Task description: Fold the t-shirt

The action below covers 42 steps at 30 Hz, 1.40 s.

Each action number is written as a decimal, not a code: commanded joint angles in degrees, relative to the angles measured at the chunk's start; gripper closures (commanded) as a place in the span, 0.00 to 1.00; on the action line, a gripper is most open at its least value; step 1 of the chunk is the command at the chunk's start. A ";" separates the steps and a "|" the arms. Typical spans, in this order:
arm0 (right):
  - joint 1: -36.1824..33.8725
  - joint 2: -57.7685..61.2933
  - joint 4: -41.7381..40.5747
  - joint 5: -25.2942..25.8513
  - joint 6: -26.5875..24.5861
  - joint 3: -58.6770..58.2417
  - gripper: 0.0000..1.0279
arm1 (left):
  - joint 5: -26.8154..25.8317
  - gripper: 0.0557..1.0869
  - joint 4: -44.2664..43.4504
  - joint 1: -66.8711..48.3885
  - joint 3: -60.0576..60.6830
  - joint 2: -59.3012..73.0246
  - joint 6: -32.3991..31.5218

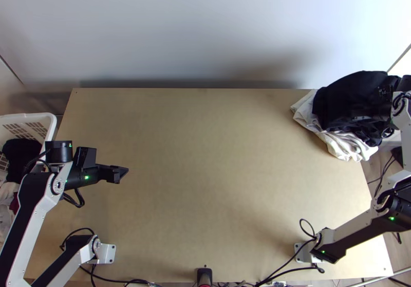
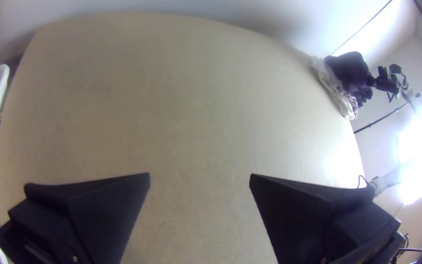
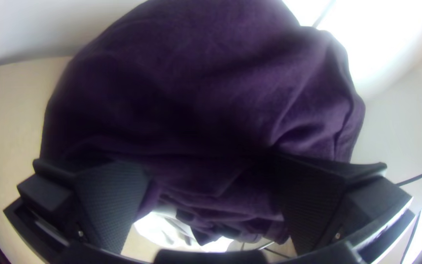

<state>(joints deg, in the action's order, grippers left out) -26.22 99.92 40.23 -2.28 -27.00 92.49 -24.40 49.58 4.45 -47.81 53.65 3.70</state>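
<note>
Pale wall (image 1: 205,30) backs the wooden table (image 1: 216,194). Dark cloth (image 1: 339,102) lies bunched over white cloth (image 1: 345,144) at its far right corner, before the right gripper's (image 1: 384,103) parted jaws, unclenched. Left gripper (image 1: 122,174), also open, hangs near the left edge.

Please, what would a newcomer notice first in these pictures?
Probably the bunched dark cloth lying with white cloth at the table's far right corner, with the open right gripper at it. Next, the left gripper, open over the table's left part, opposite that heap. Then the white basket at the left edge, with more cloth inside.
</note>
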 commanded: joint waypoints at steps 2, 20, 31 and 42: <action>-1.73 -1.75 2.49 -3.78 1.96 1.12 0.04 | 0.06 0.04 -0.01 0.03 0.35 -0.03 -0.19; 4.51 2.74 6.53 -8.61 13.03 20.28 0.04 | 0.32 0.04 1.13 0.03 2.46 -1.00 -0.01; 3.28 19.61 3.98 -8.61 17.51 18.78 0.04 | 0.85 0.04 3.33 0.47 2.99 -2.93 0.34; 2.22 9.42 -17.73 -8.53 18.30 -18.84 0.05 | 1.38 0.04 3.33 0.56 3.16 -2.58 0.51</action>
<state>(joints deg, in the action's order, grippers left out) -23.75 114.54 31.35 -11.16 -10.02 94.21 -23.40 52.99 4.86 -44.71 50.87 4.12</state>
